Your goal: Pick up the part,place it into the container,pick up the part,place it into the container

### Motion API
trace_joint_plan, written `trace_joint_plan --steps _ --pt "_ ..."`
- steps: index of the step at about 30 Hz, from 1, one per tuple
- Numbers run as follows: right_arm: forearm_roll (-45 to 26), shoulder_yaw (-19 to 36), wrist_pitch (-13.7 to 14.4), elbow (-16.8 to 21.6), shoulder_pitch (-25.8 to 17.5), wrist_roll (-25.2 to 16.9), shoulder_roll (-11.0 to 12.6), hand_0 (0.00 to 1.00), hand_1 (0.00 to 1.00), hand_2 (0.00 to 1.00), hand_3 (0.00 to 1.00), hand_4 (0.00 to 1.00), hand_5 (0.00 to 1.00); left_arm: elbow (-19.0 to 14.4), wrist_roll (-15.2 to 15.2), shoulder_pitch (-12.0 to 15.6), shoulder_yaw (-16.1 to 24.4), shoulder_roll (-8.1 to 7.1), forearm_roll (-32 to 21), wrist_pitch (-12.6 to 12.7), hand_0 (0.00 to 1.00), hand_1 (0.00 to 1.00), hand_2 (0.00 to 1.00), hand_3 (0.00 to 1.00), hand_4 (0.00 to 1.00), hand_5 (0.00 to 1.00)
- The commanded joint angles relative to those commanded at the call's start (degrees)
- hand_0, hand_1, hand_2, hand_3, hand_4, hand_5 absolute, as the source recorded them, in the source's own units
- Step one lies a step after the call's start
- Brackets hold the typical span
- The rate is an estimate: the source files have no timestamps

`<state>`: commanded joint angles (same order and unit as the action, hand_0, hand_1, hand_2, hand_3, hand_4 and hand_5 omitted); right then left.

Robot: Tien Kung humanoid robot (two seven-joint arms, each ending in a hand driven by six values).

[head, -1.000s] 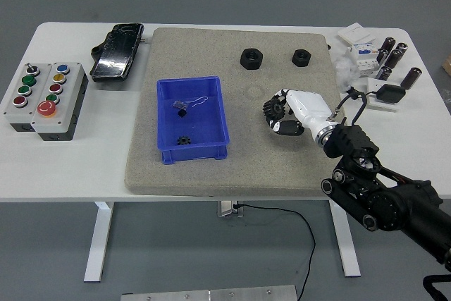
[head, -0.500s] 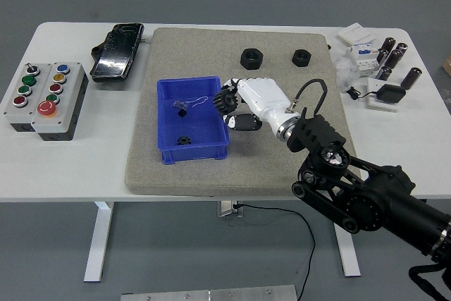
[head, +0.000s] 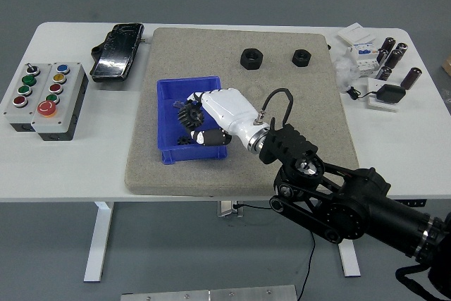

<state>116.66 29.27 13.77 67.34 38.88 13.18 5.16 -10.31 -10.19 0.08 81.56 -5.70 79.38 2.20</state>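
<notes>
- My right hand (head: 211,119), white with black fingertips, hangs over the blue container (head: 168,135), its fingers curled around a black gear (head: 189,115).
- The gear sits at the hand's left tip, held above the bin's interior, clear of the floor as far as I can tell.
- A smaller black part (head: 184,139) lies on the bin floor just below the hand.
- A second ago I had this hand and gear out over the tan foam mat (head: 296,96), well right of the bin; now both are across its right wall.
- The black forearm (head: 338,199) runs in from the lower right, wrist stretched left, palm turned down.
- Two black nuts (head: 251,58) rest near the mat's far edge.
- A button box (head: 44,98) stands on the white table (head: 70,167), far left.
</notes>
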Motion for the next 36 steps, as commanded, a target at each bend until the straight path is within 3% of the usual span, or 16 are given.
trace_joint_plan --steps 20,29,36 --pt "0.2 2.8 -0.6 -2.1 -1.1 0.0 0.2 0.545 0.778 0.776 0.702 0.769 0.397 0.0 0.0 -0.1 0.4 -0.12 0.7 -0.1 0.674 0.669 0.592 0.631 0.699 0.315" --pt "-3.2 12.7 2.1 2.3 -5.2 -1.6 2.6 0.540 0.761 0.766 0.700 0.776 0.397 0.0 0.0 0.0 0.3 -0.10 0.4 0.0 0.674 0.669 0.592 0.631 0.700 0.314" --pt "-3.5 22.6 3.4 2.1 -11.0 -2.4 4.5 0.535 0.754 0.759 0.697 0.774 0.402 0.0 0.1 0.3 -0.1 0.01 -0.2 0.1 0.674 0.669 0.592 0.631 0.699 0.314"
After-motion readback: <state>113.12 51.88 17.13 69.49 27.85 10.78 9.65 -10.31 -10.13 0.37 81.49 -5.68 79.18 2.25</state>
